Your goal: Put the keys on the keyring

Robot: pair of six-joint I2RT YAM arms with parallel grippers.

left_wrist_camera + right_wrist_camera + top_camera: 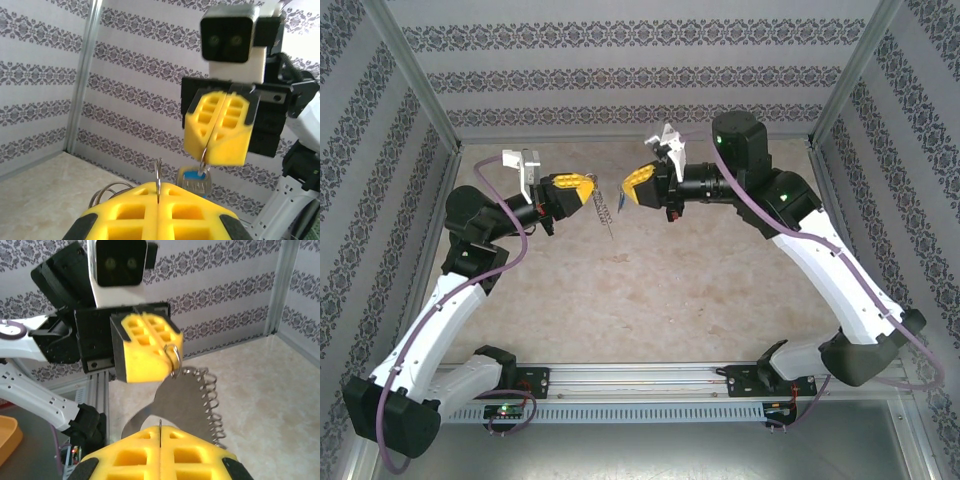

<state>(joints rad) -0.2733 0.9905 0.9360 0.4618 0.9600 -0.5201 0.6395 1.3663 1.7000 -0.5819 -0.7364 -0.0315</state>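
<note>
1. Now, we should hold the left gripper [585,190] steady at the keyring's [172,405] left side. Its jaws are clenched on a small ring [173,359] at the keyring's top, so the flat grey loop dangles free beneath.
2. On the keyring's opposite side, the right gripper [630,190] has its jaws clenched on a thin wire loop [204,156]. We judge this to be the hand that should do the fine moving.
3. We expect the keyring to swing at any touch, so we should approach slowly and let it settle between nudges.
4. A row of wire rings [210,400] runs along one edge of the keyring. We should choose a single ring and aim only at that one.
5. Blue-headed and tiny, the key [194,179] hangs from the wire loop just beside the keyring. We cannot tell whether that loop already belongs to the keyring, so we should check before releasing.
</note>
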